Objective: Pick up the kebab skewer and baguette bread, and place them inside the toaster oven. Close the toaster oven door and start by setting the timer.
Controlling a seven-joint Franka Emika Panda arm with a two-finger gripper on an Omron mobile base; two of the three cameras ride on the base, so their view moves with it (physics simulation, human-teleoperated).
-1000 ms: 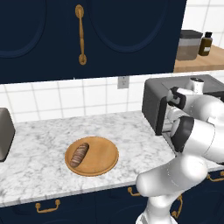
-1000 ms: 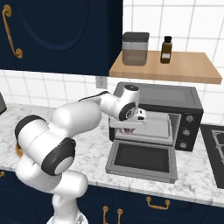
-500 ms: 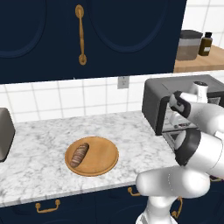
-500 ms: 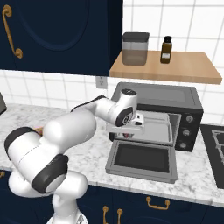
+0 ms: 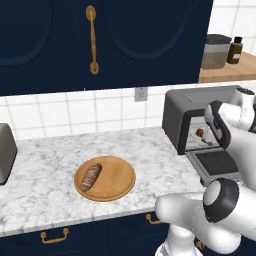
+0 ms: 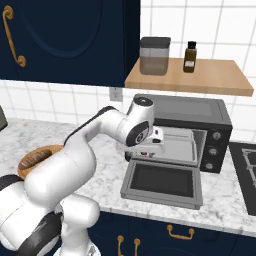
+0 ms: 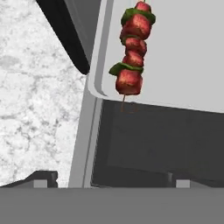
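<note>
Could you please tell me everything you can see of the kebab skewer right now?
The kebab skewer is a thin wooden stick threaded with glossy red meat chunks and green pieces between them. It lies flat on the pale grey metal tray inside the toaster oven, near the tray's front left corner, its bare tip poking just past the tray's edge above the open door. Nothing grips it; the fingertips sit apart below it.
</note>
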